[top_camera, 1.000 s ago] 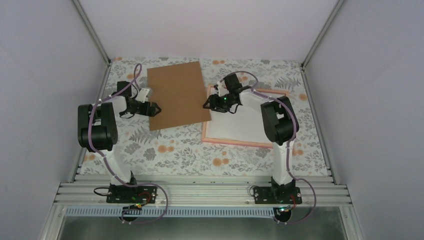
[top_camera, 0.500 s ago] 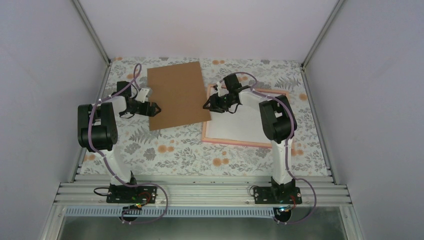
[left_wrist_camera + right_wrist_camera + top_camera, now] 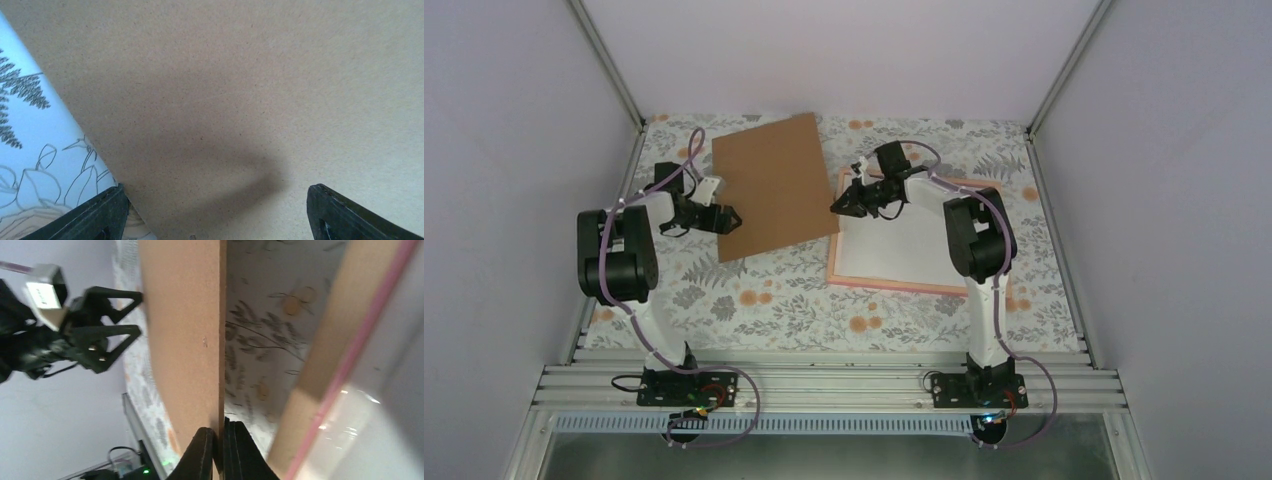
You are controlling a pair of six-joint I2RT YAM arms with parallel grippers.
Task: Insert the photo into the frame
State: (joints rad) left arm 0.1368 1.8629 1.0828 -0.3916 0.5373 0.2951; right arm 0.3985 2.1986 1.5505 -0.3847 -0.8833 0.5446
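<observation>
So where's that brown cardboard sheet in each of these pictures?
Top external: cardboard sheet, upper middle, left of the frame.
Left wrist: the cardboard sheet fills most of the picture.
Right wrist: the cardboard sheet, a tall brown band left of centre, edge pinched by the right end effector.
Shared landmark: the flowered tablecloth beside it.

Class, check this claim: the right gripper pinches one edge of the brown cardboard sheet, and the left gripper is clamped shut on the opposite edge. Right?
No. The left gripper is open, its jaws spread wide over the brown cardboard sheet, as the left wrist view shows. The right gripper does pinch one edge.
</observation>
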